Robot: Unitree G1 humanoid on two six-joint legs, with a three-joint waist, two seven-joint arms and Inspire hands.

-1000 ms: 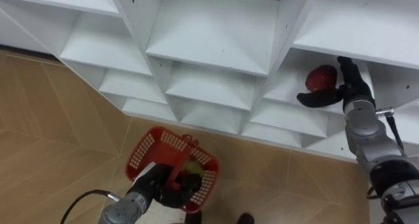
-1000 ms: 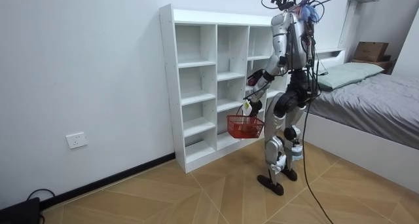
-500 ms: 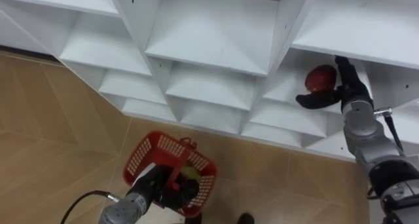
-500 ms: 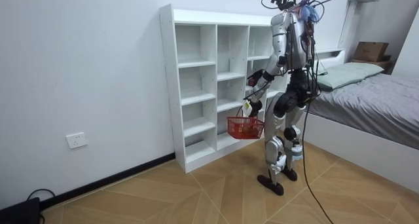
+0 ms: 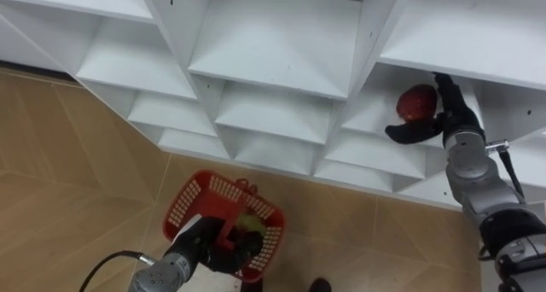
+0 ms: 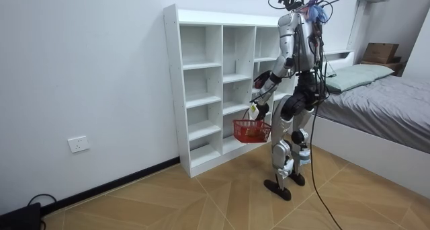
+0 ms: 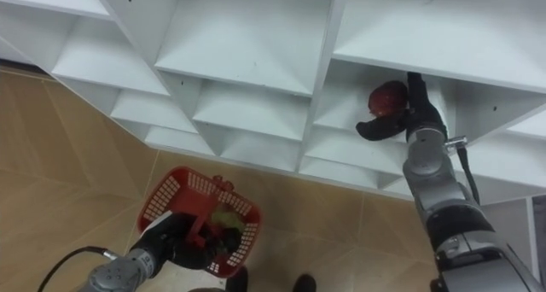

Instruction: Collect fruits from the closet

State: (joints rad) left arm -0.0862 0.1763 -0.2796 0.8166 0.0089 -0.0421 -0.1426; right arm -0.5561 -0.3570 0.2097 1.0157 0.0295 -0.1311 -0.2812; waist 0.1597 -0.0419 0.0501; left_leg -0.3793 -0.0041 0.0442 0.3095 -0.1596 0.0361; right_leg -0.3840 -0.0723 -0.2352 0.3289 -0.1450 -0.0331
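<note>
Robot at the shelf unit, the right hand open around one fruit and a basket in the left.

Seen from the head camera, the right hand (image 5: pixel 446 113) reaches into a compartment of the white shelf unit (image 5: pixel 281 36) at 2 o'clock. Its fingers stand behind a red fruit (image 5: pixel 415 102) and its thumb lies under it, so the fruit sits ungripped between them, on the compartment's floor. At 7 o'clock the left hand (image 5: pixel 207 246) is curled round the handle of a red basket (image 5: pixel 183 198), which hangs over the wooden floor (image 5: pixel 68 155). A yellow-green fruit (image 5: pixel 248 226) lies inside the basket. In the room view the robot stands upright, close to the shelves, with a bed (image 6: pixel 390 102) at 3 o'clock.
</note>
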